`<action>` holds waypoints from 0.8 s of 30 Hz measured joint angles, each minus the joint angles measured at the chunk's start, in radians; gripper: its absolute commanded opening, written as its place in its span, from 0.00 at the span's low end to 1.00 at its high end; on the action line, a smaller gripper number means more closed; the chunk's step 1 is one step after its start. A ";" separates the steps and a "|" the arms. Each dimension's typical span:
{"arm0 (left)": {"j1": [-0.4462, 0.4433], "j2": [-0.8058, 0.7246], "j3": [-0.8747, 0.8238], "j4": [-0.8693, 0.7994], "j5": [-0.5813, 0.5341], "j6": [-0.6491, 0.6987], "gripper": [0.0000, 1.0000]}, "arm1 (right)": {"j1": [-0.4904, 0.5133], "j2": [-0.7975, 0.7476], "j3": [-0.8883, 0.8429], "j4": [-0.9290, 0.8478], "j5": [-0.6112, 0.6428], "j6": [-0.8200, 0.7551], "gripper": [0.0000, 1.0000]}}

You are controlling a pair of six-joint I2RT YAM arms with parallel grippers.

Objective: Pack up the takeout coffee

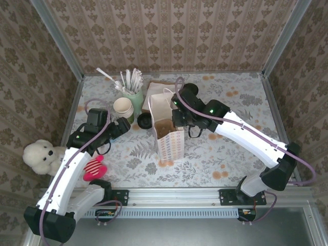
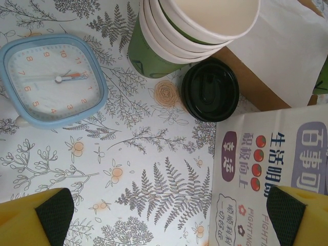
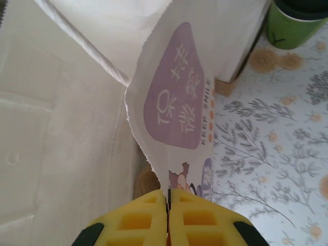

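Wide shot first: the floral-print table [image 1: 230, 154], both arms reaching in from the near edge. Dead centre stands the white paper bag [image 1: 169, 139], upright, mouth open, its printed face towards the arm bases. Behind it a flat brown paper bag [image 1: 159, 86] lies on the cloth.

The right gripper [image 3: 167, 197] is up at the bag's rim, yellow fingers clenched tight together with the edge of the paper pinched between them. Over on the other side, the left gripper [image 2: 166, 218] hangs low above the cloth, jaws spread wide and gripping nothing, its black pads [image 2: 51, 215] at either bottom corner of the wrist view.

Off the left edge of the table sits a white plush toy [image 1: 43, 156]. Under the left wrist there's a pale blue clock [image 2: 51, 79], face up. Next to it, the stack of lidless cups [image 2: 195, 25], and behind that stack the pale green cup of straws [image 1: 134, 96].

And here's the one that matters: the takeout coffee [image 2: 210, 89], black lid on, standing upright on the table, beyond the right gripper and outside the white bag.

Smallest of all, a pink ridged thing [image 1: 94, 168] by the left arm.
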 measured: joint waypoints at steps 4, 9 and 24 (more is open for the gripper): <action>0.000 0.000 -0.011 0.015 -0.003 0.000 1.00 | 0.000 0.002 -0.005 0.055 -0.025 -0.020 0.00; 0.000 0.003 -0.012 0.023 -0.006 0.000 1.00 | 0.000 0.005 -0.021 0.115 -0.080 -0.082 0.00; 0.000 0.042 -0.007 0.034 -0.049 0.000 1.00 | -0.044 0.003 -0.058 0.164 -0.183 -0.214 0.16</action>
